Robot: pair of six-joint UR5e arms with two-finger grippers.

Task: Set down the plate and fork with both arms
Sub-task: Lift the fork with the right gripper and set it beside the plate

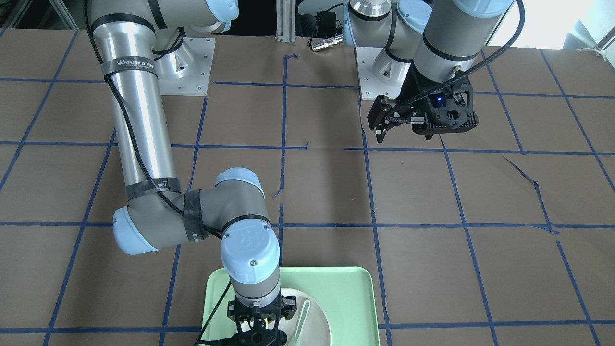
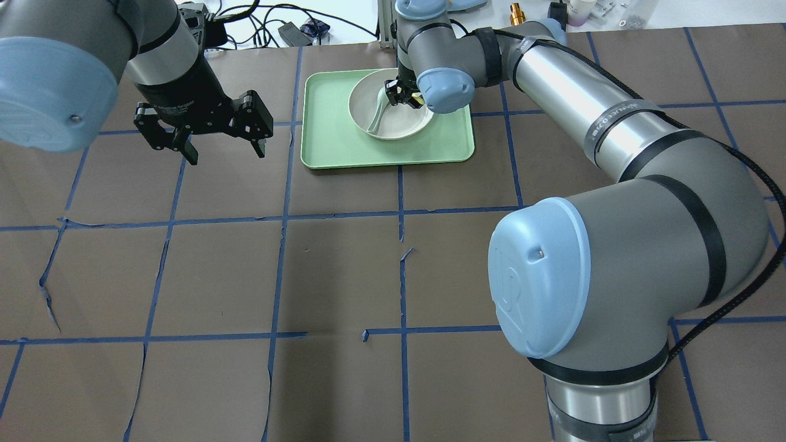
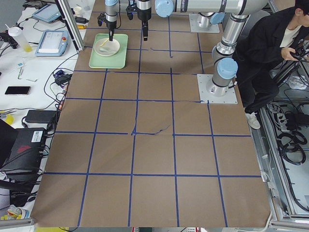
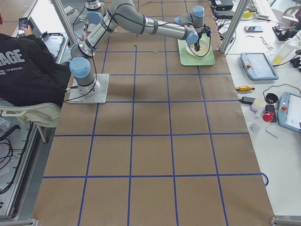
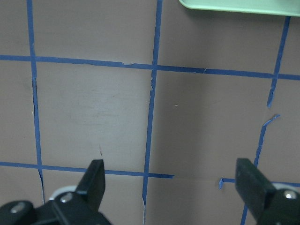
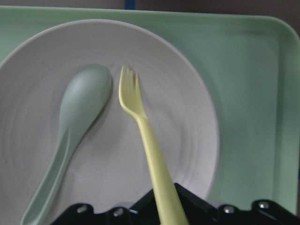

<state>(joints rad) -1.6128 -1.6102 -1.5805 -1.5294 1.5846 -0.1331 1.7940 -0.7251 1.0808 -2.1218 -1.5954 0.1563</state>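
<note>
The off-white plate (image 6: pixel 183 140) sits in the mint-green tray (image 6: pixel 253 70) at the table's far side (image 2: pixel 393 123). The yellow fork (image 6: pixel 140 122) points its tines across the plate, beside a pale grey-green spoon (image 6: pixel 79 117). My right gripper (image 6: pixel 164 218) stands over the plate's edge (image 2: pixel 399 92) and is shut on the fork's handle. I cannot tell whether the tines rest on the plate. My left gripper (image 2: pixel 227 153) is open and empty, hovering above bare table left of the tray; its fingers (image 5: pixel 96 176) show wide apart in the left wrist view.
The tray (image 2: pixel 331 150) lies near the table's far edge, with cables and small items behind it. The table is brown paper with blue tape lines and some tears (image 2: pixel 49 301). A person sits by the table in both side views.
</note>
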